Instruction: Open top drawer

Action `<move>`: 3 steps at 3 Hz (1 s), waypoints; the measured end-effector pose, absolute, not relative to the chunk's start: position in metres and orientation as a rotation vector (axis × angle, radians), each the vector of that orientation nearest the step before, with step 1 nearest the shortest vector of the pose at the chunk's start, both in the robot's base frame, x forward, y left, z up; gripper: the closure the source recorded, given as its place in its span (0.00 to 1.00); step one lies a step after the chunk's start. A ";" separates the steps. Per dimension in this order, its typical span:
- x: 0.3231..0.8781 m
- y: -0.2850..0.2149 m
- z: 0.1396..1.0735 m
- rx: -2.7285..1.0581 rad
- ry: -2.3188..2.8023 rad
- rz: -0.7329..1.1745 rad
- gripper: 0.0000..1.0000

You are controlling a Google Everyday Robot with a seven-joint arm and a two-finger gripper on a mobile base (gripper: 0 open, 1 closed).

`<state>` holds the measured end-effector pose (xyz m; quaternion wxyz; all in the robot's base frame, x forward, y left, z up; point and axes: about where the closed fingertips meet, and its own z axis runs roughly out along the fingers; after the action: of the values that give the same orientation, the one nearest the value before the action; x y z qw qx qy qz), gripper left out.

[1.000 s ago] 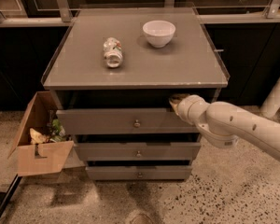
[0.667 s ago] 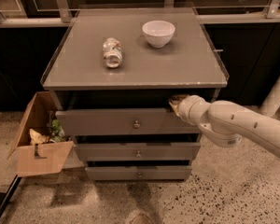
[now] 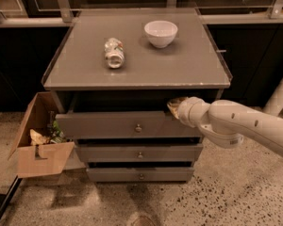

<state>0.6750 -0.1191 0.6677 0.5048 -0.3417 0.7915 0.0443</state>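
The top drawer is a wide grey front with a small round metal knob at its centre. It stands pulled out from the cabinet, with a dark gap above it under the cabinet top. My gripper reaches in from the right on a white arm and sits at the drawer's upper edge, right of the knob, in the gap. Two narrower grey drawers, the middle drawer and the bottom drawer, sit below.
A crushed can and a white bowl rest on the grey cabinet top. An open cardboard box with rubbish stands at the cabinet's left on the speckled floor. A railing runs behind.
The top drawer has come slightly further out. The gripper has stayed at the drawer's upper right edge.
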 end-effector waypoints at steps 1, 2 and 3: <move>0.660 -0.125 0.668 -0.862 1.927 0.152 1.00; 0.644 -0.135 0.671 -0.909 1.945 0.185 1.00; 0.644 -0.135 0.671 -0.909 1.945 0.185 1.00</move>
<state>0.6441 -0.1348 0.6715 0.4735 -0.3714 0.7950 0.0756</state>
